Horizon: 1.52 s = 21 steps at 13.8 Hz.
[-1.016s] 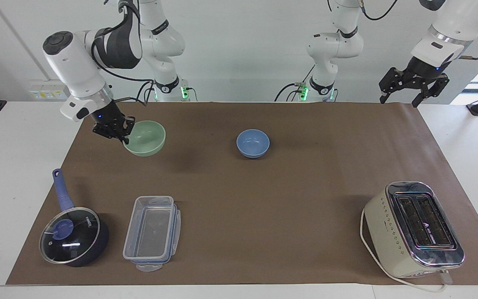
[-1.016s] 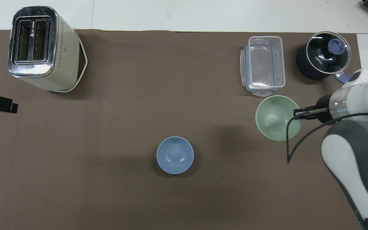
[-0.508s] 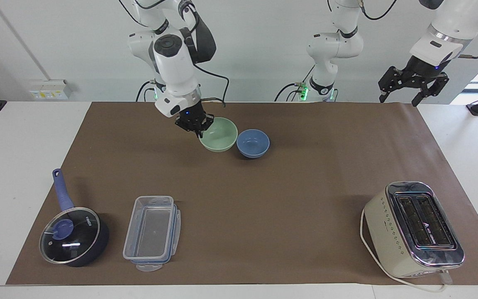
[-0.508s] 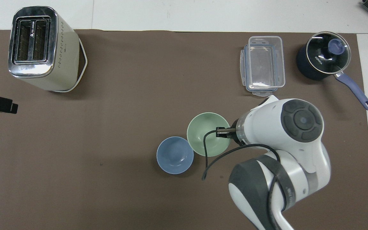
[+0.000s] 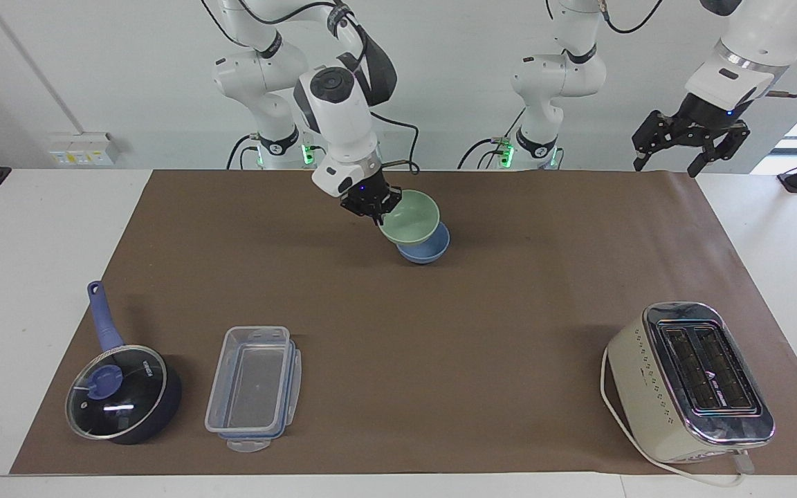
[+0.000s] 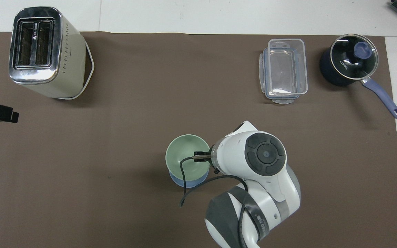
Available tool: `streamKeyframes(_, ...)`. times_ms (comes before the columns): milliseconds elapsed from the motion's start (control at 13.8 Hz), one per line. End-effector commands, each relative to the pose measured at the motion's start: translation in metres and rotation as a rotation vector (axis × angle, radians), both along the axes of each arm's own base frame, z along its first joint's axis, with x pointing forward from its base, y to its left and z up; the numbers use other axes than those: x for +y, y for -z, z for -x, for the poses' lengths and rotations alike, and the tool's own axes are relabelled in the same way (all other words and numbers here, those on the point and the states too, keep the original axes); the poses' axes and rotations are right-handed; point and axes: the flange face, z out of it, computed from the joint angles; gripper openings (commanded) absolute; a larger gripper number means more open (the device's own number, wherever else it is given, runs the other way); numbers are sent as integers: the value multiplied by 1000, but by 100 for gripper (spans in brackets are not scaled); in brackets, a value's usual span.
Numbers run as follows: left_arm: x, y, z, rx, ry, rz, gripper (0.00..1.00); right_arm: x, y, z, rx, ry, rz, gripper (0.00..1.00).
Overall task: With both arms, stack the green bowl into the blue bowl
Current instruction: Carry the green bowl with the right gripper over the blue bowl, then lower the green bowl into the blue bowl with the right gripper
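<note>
Brown mat [image 5: 440, 346] on white table [image 5: 39, 277]: toaster [image 5: 689, 380], saucepan [image 5: 122, 391], plastic box [image 5: 253, 387], blue bowl [image 5: 429, 252].

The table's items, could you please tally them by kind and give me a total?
Bowls: 2, green bowl held over blue bowl
Saucepans: 1, saucepan
Containers: 1, container
Toasters: 1, toaster
Total: 5

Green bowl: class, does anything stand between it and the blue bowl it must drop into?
Nothing visible does. The right gripper holds the green bowl by its rim just over the blue bowl, whose inside the green bowl hides. The left gripper waits, open.
</note>
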Motion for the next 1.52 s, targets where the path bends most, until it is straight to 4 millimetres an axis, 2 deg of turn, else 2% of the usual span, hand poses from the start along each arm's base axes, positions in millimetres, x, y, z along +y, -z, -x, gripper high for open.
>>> streamKeyframes(0,3,-6,1,7,6,-22,100,0,14,10,0,12,-14,0)
streamKeyframes(290,4,-6,1,7,5,-22,100,-2,38,22,-5,5,-6,0)
streamKeyframes(653,3,-5,1,9,6,-22,100,-3,44,26,4,0,2,0)
streamKeyframes(798,3,-6,1,7,6,-22,100,3,50,27,-2,-2,-3,0)
streamKeyframes(1452,3,-6,1,7,6,-22,100,6,65,21,-31,-6,-8,0)
